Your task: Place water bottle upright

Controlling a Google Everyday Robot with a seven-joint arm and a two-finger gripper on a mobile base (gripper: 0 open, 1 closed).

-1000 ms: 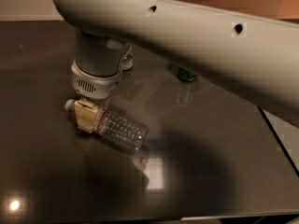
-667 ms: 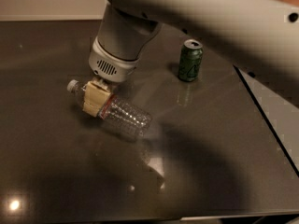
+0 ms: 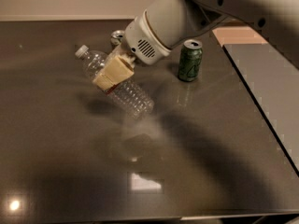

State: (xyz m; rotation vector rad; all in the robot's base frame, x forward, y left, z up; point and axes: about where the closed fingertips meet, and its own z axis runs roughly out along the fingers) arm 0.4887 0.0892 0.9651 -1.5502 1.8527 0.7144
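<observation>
The water bottle [image 3: 127, 94] is a clear ribbed plastic bottle with a white cap at its upper left end. It hangs tilted above the dark table, cap up-left and base down-right. My gripper [image 3: 113, 73] is shut on the water bottle around its middle, its tan fingers [image 3: 111, 74] covering most of the label. The arm comes in from the upper right.
A green soda can [image 3: 190, 60] stands upright to the right of the bottle. The top of another can [image 3: 117, 36] shows behind my wrist. The dark glossy table [image 3: 70, 162] ends at a seam on the right, with a grey surface [image 3: 271, 78] beyond.
The bottle lay on the table with my gripper closed around it. Now it is lifted off the surface, tilted with its cap end higher, and the arm has swung up and right.
</observation>
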